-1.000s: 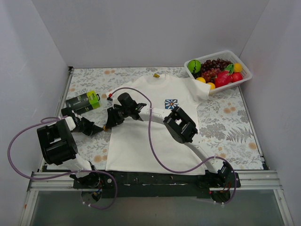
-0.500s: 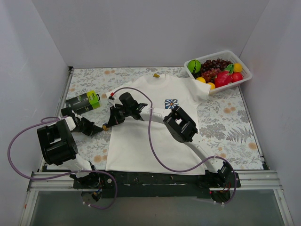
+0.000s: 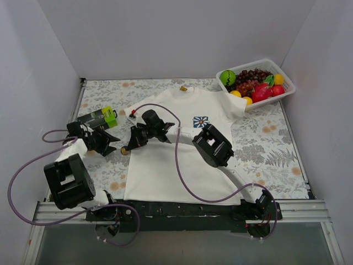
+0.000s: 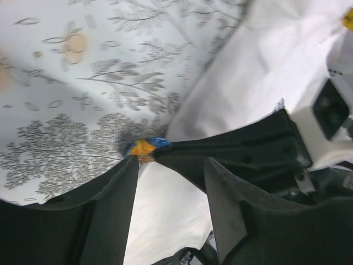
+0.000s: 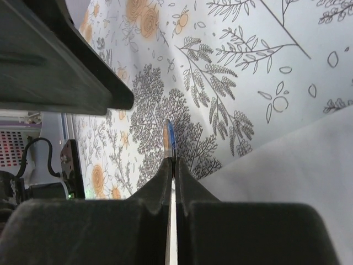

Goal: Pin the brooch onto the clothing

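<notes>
The brooch (image 3: 124, 149) is a tiny disc with orange and blue on it, held on edge just off the left hem of the clothing (image 3: 165, 160), a white T-shirt lying flat. My right gripper (image 3: 127, 147) is shut on it; in the right wrist view the brooch (image 5: 170, 141) sticks out of the pinched fingertips of the right gripper (image 5: 172, 163) over the floral cloth. My left gripper (image 3: 112, 146) stands open a little to the left. In the left wrist view the left gripper (image 4: 172, 165) has only shirt (image 4: 265, 66) between its fingers, and the brooch (image 4: 142, 148) sits just beyond them.
A green and black box (image 3: 99, 117) lies at the left, behind my left arm. A white basket (image 3: 287, 83) of fruit stands at the back right. The shirt's blue print (image 3: 201, 121) and yellow neck tag (image 3: 183, 88) show. White walls close in three sides.
My right gripper has shut on the brooch. My left gripper has let go, opened and risen a little.
</notes>
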`<state>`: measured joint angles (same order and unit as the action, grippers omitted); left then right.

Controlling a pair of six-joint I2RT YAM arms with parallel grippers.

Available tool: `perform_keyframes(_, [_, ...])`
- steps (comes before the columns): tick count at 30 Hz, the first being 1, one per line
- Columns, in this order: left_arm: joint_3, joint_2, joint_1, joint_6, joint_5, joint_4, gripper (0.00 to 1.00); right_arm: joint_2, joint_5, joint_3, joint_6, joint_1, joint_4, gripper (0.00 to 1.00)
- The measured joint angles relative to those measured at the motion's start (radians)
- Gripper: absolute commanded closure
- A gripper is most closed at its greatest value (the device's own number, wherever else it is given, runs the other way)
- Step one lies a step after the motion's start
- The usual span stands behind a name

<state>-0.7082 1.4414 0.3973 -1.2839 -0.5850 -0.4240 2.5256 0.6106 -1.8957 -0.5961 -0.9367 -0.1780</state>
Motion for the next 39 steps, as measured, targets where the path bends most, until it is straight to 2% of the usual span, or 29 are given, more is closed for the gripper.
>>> perform_keyframes(1, [-0.007,-0.026,0.0,0.004,-0.016,0.001,0.26,-0.012,0.001,0.017,-0.003,0.002,-0.008,0.99])
perform_keyframes(3, [-0.027,-0.08,0.0,0.01,-0.043,0.004,0.12,-0.037,0.007,0.055,-0.008,0.006,-0.034,0.99])
perform_keyframes(4, [-0.039,-0.109,0.0,0.01,-0.055,0.008,0.02,-0.051,0.01,0.076,-0.012,0.008,-0.047,0.99])
perform_keyframes(12, [-0.074,-0.325,0.0,-0.003,-0.069,0.042,0.02,-0.274,0.027,0.312,-0.04,0.071,-0.169,0.99])
perform_keyframes(19, [-0.076,-0.307,0.0,-0.018,-0.083,0.044,0.02,-0.464,0.031,0.471,-0.052,0.157,-0.267,0.99])
perform_keyframes(23, [-0.088,-0.287,0.0,-0.031,-0.089,0.043,0.02,-0.509,-0.005,0.53,-0.009,0.19,-0.231,0.99])
perform_keyframes(27, [-0.151,-0.22,-0.018,-0.034,-0.087,0.045,0.02,-0.546,-0.073,0.579,0.065,0.19,-0.134,0.99])
perform_keyframes(31, [-0.268,-0.106,-0.084,-0.02,-0.059,0.026,0.02,-0.589,-0.155,0.608,0.142,0.188,-0.038,0.99])
perform_keyframes(39, [-0.576,0.126,-0.35,0.056,0.135,-0.093,0.02,-0.717,-0.349,0.67,0.27,0.188,0.126,0.99])
